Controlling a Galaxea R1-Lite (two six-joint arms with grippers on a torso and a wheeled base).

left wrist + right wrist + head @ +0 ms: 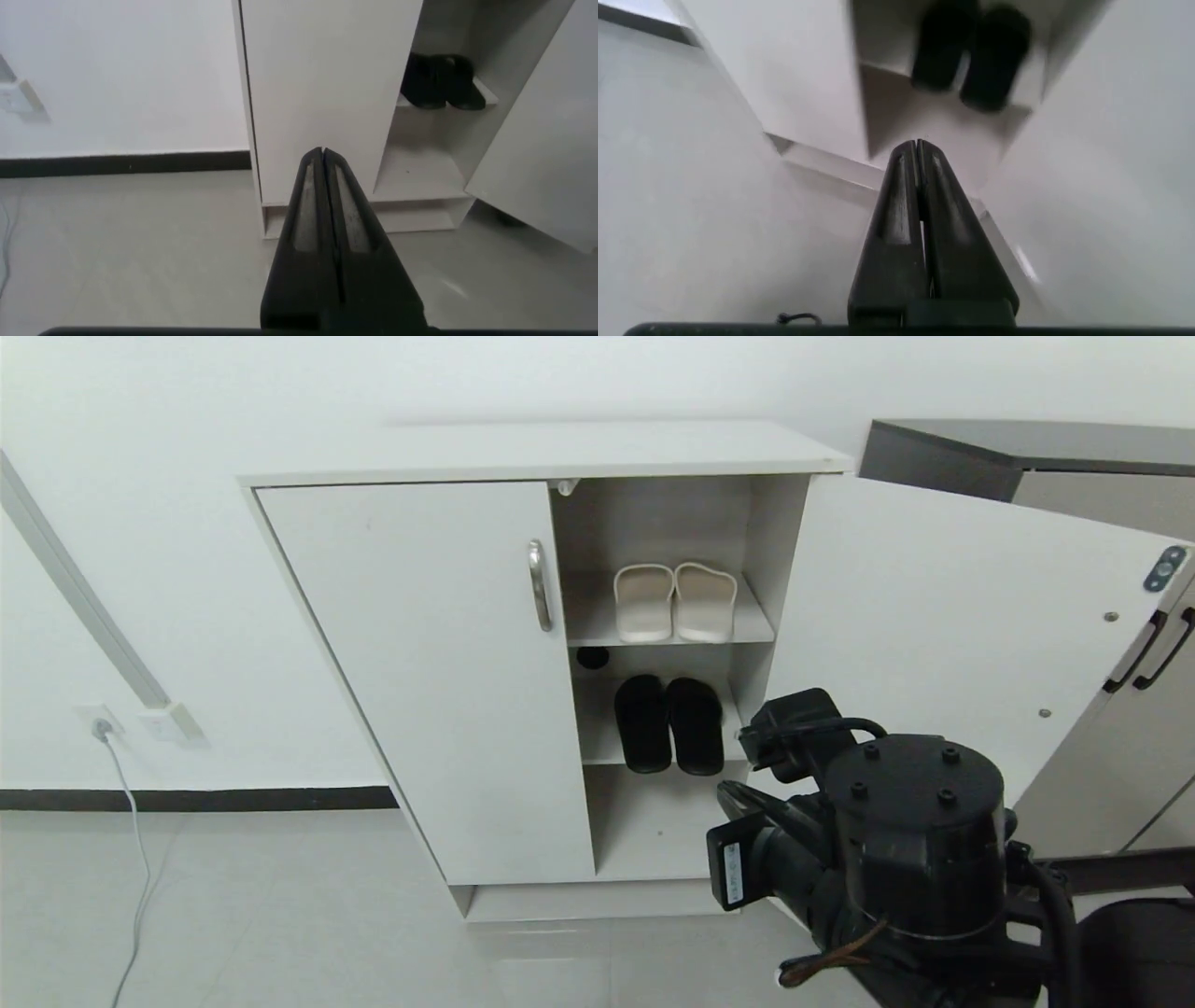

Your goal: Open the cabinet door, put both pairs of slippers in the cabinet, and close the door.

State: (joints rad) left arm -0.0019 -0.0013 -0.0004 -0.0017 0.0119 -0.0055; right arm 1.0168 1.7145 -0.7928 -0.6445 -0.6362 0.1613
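Centre frame, shelved in cabinet (420, 663): white slippers (675, 602) above black slippers (668, 724). Door (934, 635) wide open at right. Left tool (322, 163), right tool (918, 154) pressed together, empty. Could glance off smooth door, leaving it ajar.

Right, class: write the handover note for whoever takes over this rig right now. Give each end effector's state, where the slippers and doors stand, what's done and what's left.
Left end effector: shut, empty, out in front of the cabinet.
Right end effector: shut, empty, low before the open compartment.
White slippers: side by side on the upper shelf.
Black slippers: side by side on the shelf below.
Right door: swung wide open.
Left door: shut.
Done: door opened, both pairs inside.
Left: close the right door.
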